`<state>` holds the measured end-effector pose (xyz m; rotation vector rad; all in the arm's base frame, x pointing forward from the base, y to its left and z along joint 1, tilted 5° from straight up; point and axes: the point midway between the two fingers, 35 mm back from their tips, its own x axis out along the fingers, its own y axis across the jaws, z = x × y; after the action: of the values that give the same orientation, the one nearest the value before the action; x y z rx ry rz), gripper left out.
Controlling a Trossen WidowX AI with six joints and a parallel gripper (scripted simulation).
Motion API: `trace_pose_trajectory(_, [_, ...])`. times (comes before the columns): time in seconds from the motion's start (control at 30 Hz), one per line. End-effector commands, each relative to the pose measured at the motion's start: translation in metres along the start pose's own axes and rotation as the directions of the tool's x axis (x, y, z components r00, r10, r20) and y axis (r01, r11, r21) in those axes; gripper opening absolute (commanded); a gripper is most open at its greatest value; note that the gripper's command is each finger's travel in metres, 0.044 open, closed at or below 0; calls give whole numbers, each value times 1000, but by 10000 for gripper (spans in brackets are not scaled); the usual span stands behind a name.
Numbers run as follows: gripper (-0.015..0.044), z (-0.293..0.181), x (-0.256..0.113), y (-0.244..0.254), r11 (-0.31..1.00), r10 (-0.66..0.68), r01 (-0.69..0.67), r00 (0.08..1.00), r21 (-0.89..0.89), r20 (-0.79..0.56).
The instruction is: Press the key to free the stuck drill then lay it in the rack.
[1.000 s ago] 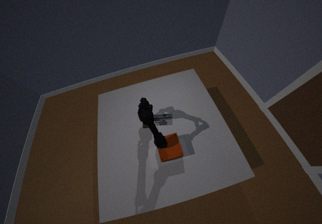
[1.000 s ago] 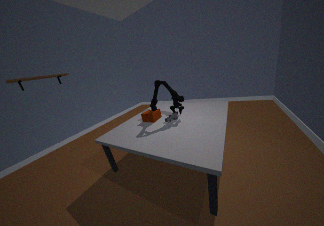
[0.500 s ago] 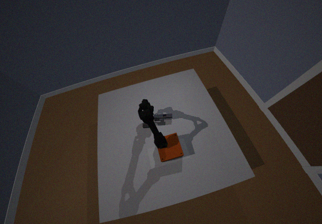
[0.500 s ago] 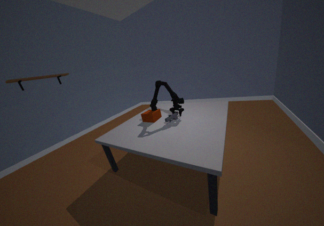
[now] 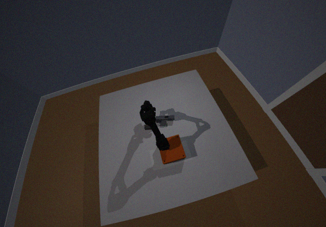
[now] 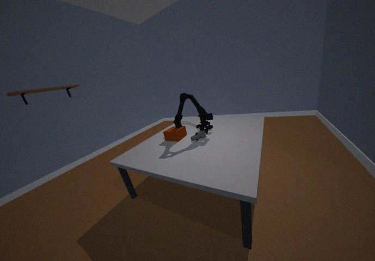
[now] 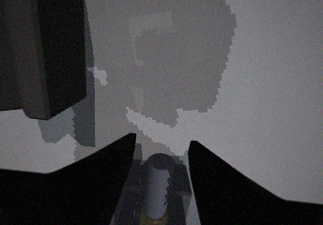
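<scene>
Between nine and ten o'clock in the exterior view, a brown shelf (image 6: 44, 89) on two black brackets (image 6: 24, 98), high against a blue-grey wall (image 5: 88, 39) (image 6: 240, 61). Towards six, a pale table (image 5: 208, 165) (image 6: 225, 172) (image 7: 286, 117), with dark legs (image 6: 246, 224) at five and between seven and eight. Beneath, brown floor (image 5: 48, 160) (image 6: 301, 169), edged by light skirting board (image 5: 131, 73) (image 6: 357, 157).
</scene>
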<state>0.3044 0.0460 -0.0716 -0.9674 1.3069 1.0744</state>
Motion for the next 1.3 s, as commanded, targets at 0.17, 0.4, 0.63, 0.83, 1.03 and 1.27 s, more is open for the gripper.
trace_pose_trajectory(0.17, [0,0,0,0,1000,0,0,1000,0,0])
trace_pose_trajectory(0.4, [0,4,0,1,1000,6,-6,1000,-4,0])
trace_pose_trajectory(0.63, [0,11,0,1,1000,7,-7,1000,-5,1])
trace_pose_trajectory(0.83, [0,20,0,1,1000,7,-7,1000,-5,1])
trace_pose_trajectory(1.03, [0,31,0,1,1000,7,-7,1000,-5,2])
trace_pose_trajectory(1.27, [0,40,0,1,1000,7,-7,1000,-5,3])
